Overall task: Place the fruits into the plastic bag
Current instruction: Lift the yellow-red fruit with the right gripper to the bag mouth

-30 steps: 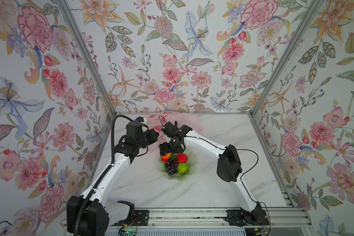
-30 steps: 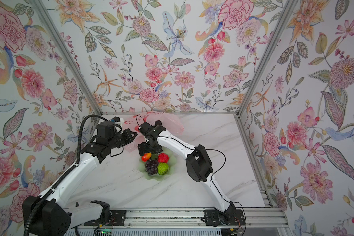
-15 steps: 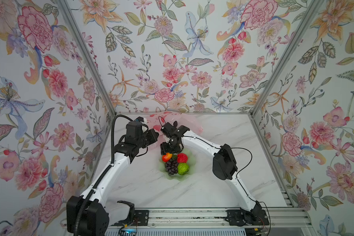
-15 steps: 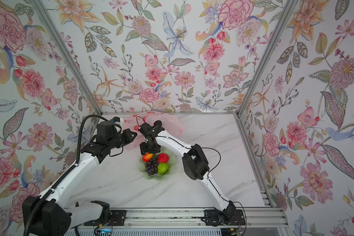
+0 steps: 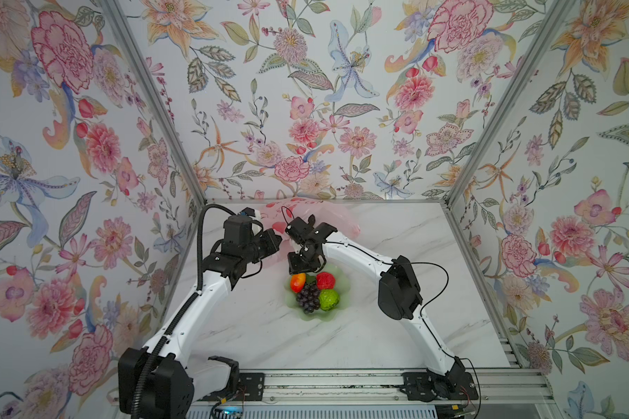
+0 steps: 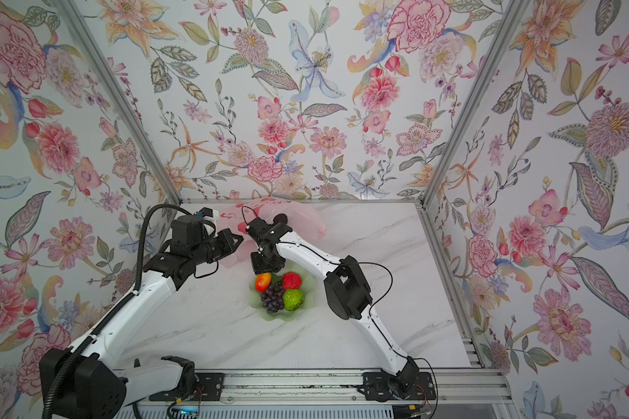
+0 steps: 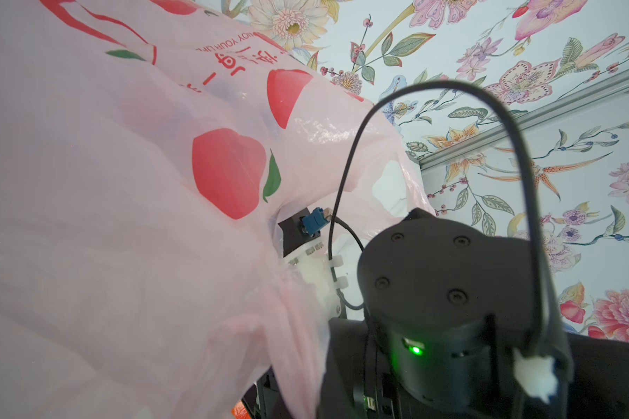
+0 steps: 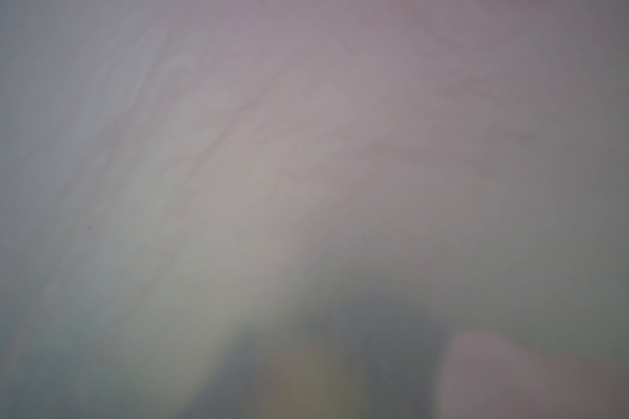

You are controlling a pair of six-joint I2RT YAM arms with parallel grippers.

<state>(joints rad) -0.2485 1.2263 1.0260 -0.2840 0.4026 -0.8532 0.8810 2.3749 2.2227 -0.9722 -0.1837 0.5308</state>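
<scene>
The pink plastic bag (image 5: pixel 336 221) (image 6: pixel 302 221) lies at the back of the table, and part of it is lifted. My left gripper (image 5: pixel 276 239) (image 6: pixel 238 241) is shut on its gathered edge; the film (image 7: pixel 124 217) fills about the left half of the left wrist view. My right gripper (image 5: pixel 300 268) (image 6: pixel 264 266) points down at the dish's far edge, just above the orange-red mango (image 5: pixel 297 282). Its jaws are hidden, and bag film blurs the right wrist view. A red strawberry (image 5: pixel 325 280), purple grapes (image 5: pixel 308 298) and a bumpy green fruit (image 5: pixel 329 299) also lie in the dish.
The pale green scalloped dish (image 5: pixel 316 317) sits mid-table in front of the bag. The right arm's black wrist (image 7: pixel 433 290) and its cable are close to my left gripper. Floral walls enclose the marble table on three sides.
The right arm has shifted slightly left and its gripper has dipped closer to the dish's far edge beside the mango. The left arm has kept still with the bag.
</scene>
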